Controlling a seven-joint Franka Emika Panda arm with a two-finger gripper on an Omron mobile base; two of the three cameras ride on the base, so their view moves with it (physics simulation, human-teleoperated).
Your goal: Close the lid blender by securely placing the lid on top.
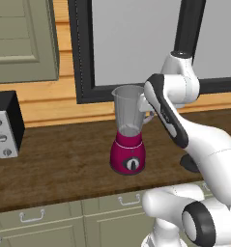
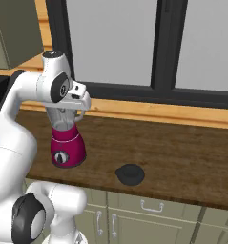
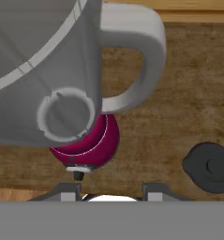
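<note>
Fingertips of the gripper rise at the bottom of the hand view, jaws open and holding nothing, right above the blender, whose jar is open at the top. Its lid lies flat on the counter, well to the right of the blender and toward the counter's front edge, knob up. So the step in hand looks like going for the lid: the arm should swing right, away from the blender, keep the jaws open, and come straight down over the raised knob, since the flat disc offers little else to pinch. A centred grip matters, because a tilted lid would probably catch on the jar's rim later. When carrying it back toward the blender, the side handle is worth clearing. The counter is dark wood grain; green-grey cabinets with metal pulls sit below it. Behind the blender a wooden ledge runs under a black-framed window. Far left of the blender stands a black-and-silver appliance with knobs, under a wall cabinet.
</note>
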